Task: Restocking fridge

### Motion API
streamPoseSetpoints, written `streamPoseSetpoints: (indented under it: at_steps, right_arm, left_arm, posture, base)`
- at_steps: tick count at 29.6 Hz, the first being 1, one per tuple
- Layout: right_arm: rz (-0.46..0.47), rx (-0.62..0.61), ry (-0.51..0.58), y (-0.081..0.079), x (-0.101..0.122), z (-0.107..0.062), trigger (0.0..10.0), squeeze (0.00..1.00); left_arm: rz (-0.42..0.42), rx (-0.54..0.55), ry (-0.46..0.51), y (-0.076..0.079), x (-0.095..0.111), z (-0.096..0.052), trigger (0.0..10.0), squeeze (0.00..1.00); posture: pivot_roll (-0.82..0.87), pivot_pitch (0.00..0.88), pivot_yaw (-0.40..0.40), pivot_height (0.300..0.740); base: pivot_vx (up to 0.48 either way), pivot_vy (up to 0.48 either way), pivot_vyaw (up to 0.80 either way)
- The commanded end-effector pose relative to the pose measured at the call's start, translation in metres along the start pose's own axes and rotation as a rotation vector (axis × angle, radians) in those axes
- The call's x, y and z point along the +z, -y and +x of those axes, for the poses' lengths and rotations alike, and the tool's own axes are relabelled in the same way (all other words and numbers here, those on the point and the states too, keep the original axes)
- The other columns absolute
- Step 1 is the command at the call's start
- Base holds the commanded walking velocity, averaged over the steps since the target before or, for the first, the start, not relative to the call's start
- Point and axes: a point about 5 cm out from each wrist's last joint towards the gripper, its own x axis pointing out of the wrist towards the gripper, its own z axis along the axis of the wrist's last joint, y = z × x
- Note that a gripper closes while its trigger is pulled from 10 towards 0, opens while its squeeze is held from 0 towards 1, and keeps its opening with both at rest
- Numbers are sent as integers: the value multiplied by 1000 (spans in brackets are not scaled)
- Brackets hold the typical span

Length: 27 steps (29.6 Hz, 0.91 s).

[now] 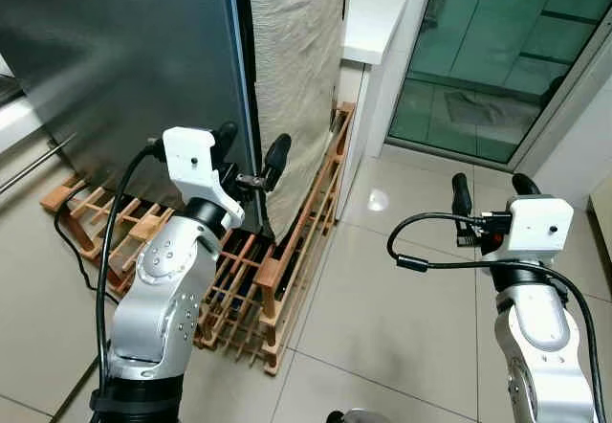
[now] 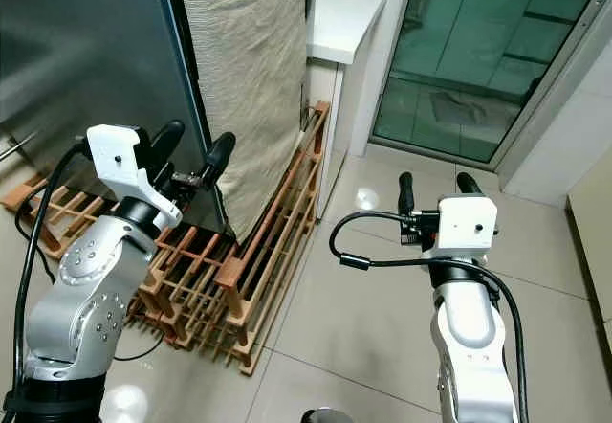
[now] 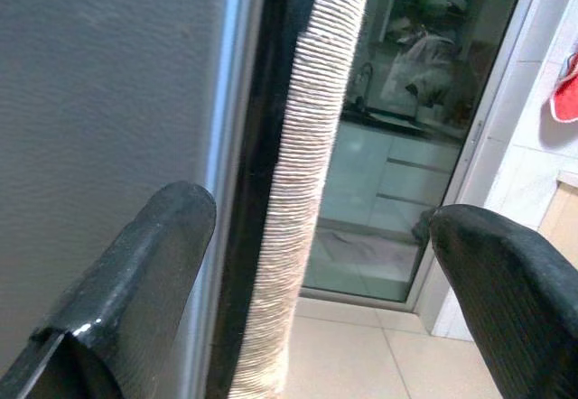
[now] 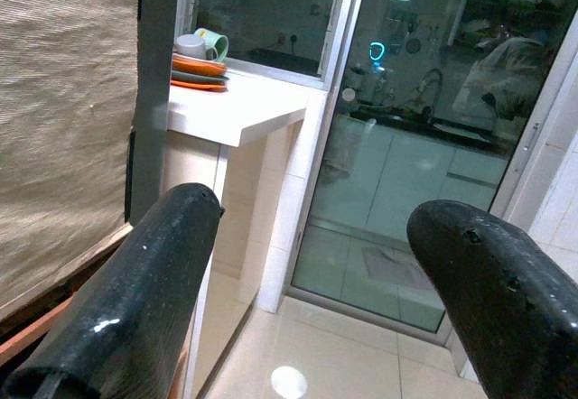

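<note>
My left gripper (image 1: 251, 153) is raised in front of the tall dark grey fridge (image 1: 124, 69), its two black fingers (image 3: 135, 282) spread apart and holding nothing. The fridge door's right-hand edge runs up between them, seen from my left wrist, with the grey door face behind one finger and the beige ribbed fabric sheet (image 1: 292, 69) that hangs down the fridge's side just past that edge. I cannot tell whether either finger touches the door.

The fridge stands on a slatted orange-brown wooden pallet (image 1: 277, 279), which lies below and just beyond my left fingers on the pale tiled floor (image 1: 382, 289).

My right gripper (image 1: 489, 186) hangs over bare tiles, well apart from the fridge, its fingers (image 4: 153, 282) also open and empty. Ahead of them is a green-tinted glass sliding door (image 1: 497, 50). Between that door and the fridge juts a white desk (image 4: 239, 115), and at its far end sits a stack of orange and grey plates (image 4: 197, 69) with a pale mug (image 4: 191, 47) and a light green mug (image 4: 215, 41) on top.
</note>
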Motion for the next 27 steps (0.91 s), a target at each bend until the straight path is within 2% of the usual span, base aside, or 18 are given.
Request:
streamPoseSetpoints:
  at_steps: [1, 5, 13, 27]
  right_arm:
    - [-12, -3, 11, 3, 1, -1, 10000, 59]
    - [-15, -2, 12, 3, 2, -1, 10000, 59]
    - [-20, -6, 10, 4, 1, -2, 10000, 55]
    - [-16, -7, 9, 3, 1, 0, 10000, 55]
  left_arm:
    - [-4, -12, -6, 4, -2, 5, 10000, 0]
    - [-18, -18, 9, 8, 0, 13, 10000, 0]
    - [-29, -37, 4, 12, -2, 15, 10000, 0]
    - [-52, -85, -8, 24, -7, 30, 10000, 0]
  posture:
    - [-132, 0, -10, 740]
    - [-137, 0, -10, 740]
    - [-145, 0, -8, 740]
    - [-150, 0, -5, 740]
  base:
    - [0, 0, 0]
    - [0, 0, 0]
    - [0, 0, 0]
    - [0, 0, 0]
